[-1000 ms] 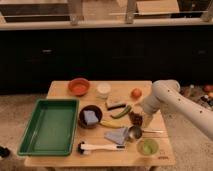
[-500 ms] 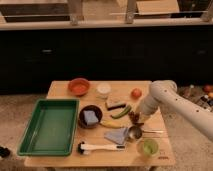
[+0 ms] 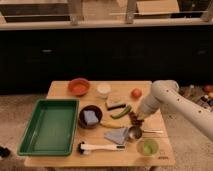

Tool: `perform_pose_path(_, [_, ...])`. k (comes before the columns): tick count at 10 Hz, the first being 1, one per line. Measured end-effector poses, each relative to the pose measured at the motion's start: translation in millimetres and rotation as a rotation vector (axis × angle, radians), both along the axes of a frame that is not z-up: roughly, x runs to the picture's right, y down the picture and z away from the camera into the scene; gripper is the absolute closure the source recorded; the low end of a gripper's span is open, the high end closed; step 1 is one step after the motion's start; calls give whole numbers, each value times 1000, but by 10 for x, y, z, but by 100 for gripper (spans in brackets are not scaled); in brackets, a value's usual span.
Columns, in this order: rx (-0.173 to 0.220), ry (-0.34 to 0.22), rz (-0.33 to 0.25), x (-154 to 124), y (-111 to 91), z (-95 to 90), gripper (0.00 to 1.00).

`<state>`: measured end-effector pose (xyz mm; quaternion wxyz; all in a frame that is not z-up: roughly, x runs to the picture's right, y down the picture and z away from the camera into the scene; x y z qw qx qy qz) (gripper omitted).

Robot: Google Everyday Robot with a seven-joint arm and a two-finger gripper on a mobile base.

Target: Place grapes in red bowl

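Tool [image 3: 138, 116] poised low over the right-centre of the wooden tabletop [image 3: 61, 90], at the end of the robot's white arm [image 3: 172, 100]. The arm enters from the right edge, climbs to a rounded bend above the tabletop's right side, then slopes down and to the left, so its last section points at the surface. Whether the tool is spread apart or closed together cannot be told from this view.

The grapes [image 3: 132, 120], a small dark cluster, lie on the tabletop right at the tool's tip; whether the two touch cannot be told. Just beside them to the left lies a long green vegetable [image 3: 121, 112], and just below them sits a small metal cup [image 3: 135, 132].

The red bowl [image 3: 78, 86] stands at the back of the tabletop towards the left, well apart from the grapes and holding none of them. A white cup [image 3: 103, 89] stands just to its right, and a tomato [image 3: 136, 93] sits further right, near the arm's lower section.

A green tray [image 3: 30, 145] fills the left side. A dark brown bowl [image 3: 82, 122] with a blue sponge [image 3: 90, 117] sits just right of the tray. Nearer the front edge lie a grey cloth [image 3: 118, 135], a white-handled brush [image 3: 100, 147] and a green cup [image 3: 147, 147].
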<state>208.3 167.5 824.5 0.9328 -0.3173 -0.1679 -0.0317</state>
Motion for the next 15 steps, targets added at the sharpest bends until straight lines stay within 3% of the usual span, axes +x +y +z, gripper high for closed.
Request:
perform_pose_path(8, [50, 26, -1, 40, -137, -105, 100])
perform_pose_path(15, [196, 103, 43, 335, -691, -551, 100])
